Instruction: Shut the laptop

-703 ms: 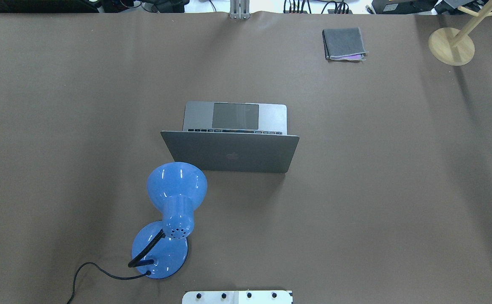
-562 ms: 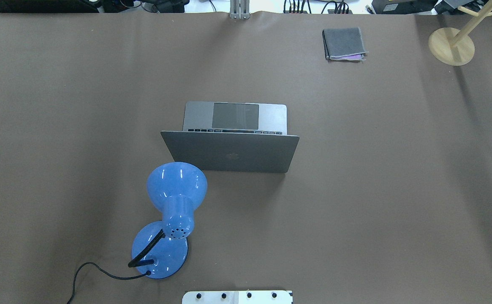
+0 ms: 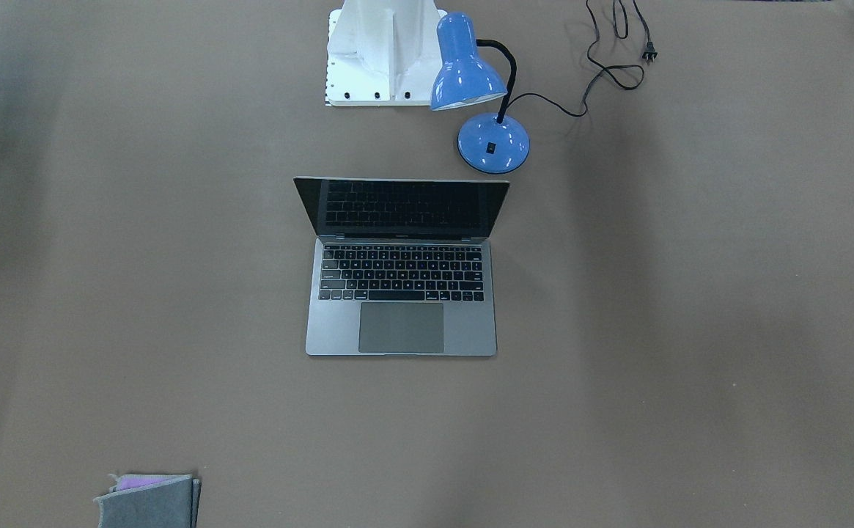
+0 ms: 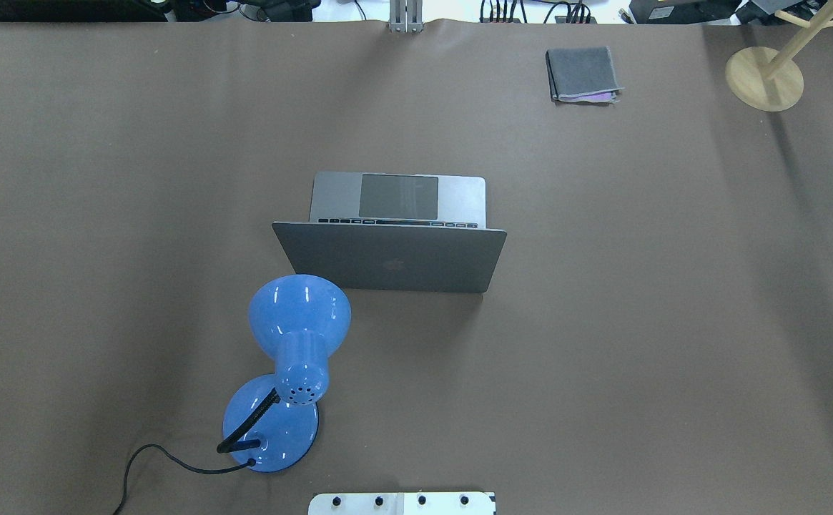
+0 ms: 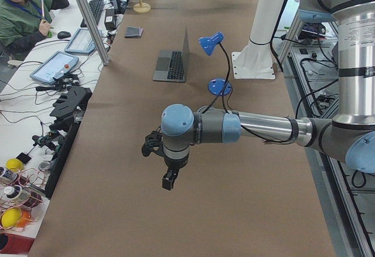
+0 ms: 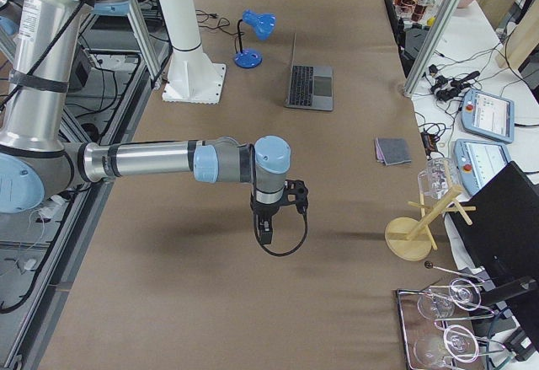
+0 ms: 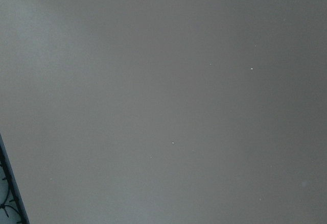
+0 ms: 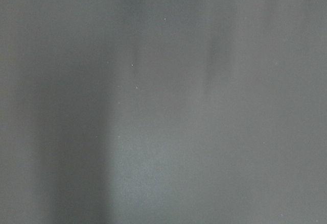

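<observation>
The space-grey laptop [image 4: 390, 261] stands open mid-table, its lid upright and its back toward the robot. Its black keys, trackpad and dark screen face the front-facing view [image 3: 401, 293]. It also shows in the left view [image 5: 173, 64] and the right view [image 6: 310, 83]. My left gripper [image 5: 169, 181] hangs over bare table far to the laptop's left; I cannot tell if it is open or shut. My right gripper [image 6: 265, 231] hangs over bare table far to the laptop's right; I cannot tell its state either. Both wrist views show brown table, the left one also the table's edge and some cables beyond it.
A blue desk lamp [image 4: 298, 315] stands just behind the lid's left corner, its shade close to the lid and its cord [image 3: 602, 66] trailing on the table. A grey felt pouch [image 4: 583, 74] and a wooden stand [image 4: 764, 79] are at the far right.
</observation>
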You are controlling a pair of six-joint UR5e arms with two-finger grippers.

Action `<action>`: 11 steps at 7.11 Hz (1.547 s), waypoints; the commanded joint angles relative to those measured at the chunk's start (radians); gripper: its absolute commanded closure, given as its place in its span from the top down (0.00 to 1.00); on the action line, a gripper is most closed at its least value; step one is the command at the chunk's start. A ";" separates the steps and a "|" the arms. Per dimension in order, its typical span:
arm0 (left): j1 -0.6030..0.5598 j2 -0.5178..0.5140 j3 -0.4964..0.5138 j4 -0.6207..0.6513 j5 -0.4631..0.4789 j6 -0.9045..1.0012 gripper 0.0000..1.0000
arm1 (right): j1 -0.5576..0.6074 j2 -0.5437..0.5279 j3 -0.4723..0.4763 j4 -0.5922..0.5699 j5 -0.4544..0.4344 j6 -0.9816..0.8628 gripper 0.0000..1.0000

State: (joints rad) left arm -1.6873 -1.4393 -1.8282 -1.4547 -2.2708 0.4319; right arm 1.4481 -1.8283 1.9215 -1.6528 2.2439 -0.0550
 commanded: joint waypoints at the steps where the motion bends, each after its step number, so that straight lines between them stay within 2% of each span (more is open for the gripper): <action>1: 0.000 -0.004 -0.011 -0.054 -0.001 -0.004 0.98 | 0.000 0.001 0.004 0.092 -0.003 0.004 1.00; 3: 0.000 -0.006 -0.013 -0.174 -0.001 -0.007 0.99 | 0.000 -0.003 0.004 0.276 -0.007 0.013 1.00; 5: 0.000 -0.004 -0.003 -0.362 -0.003 -0.004 0.98 | 0.000 0.012 0.007 0.306 -0.006 0.059 1.00; 6: 0.003 -0.022 0.016 -0.497 0.002 -0.013 0.98 | 0.000 0.020 0.005 0.349 -0.006 0.063 1.00; 7: 0.011 -0.071 0.071 -0.513 -0.034 -0.078 0.98 | -0.002 0.021 0.004 0.363 -0.003 0.078 1.00; 9: 0.015 -0.079 0.093 -0.513 -0.280 -0.145 0.98 | -0.008 0.023 0.002 0.439 0.012 0.135 1.00; 10: 0.015 -0.079 0.121 -0.521 -0.367 -0.143 0.98 | -0.018 0.024 0.004 0.447 0.046 0.189 1.00; 11: 0.023 -0.082 0.115 -0.532 -0.380 -0.153 0.98 | -0.047 0.035 0.011 0.473 0.066 0.283 1.00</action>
State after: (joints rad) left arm -1.6704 -1.5179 -1.7205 -1.9757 -2.5946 0.2897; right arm 1.4265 -1.8018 1.9266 -1.2076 2.2827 0.1371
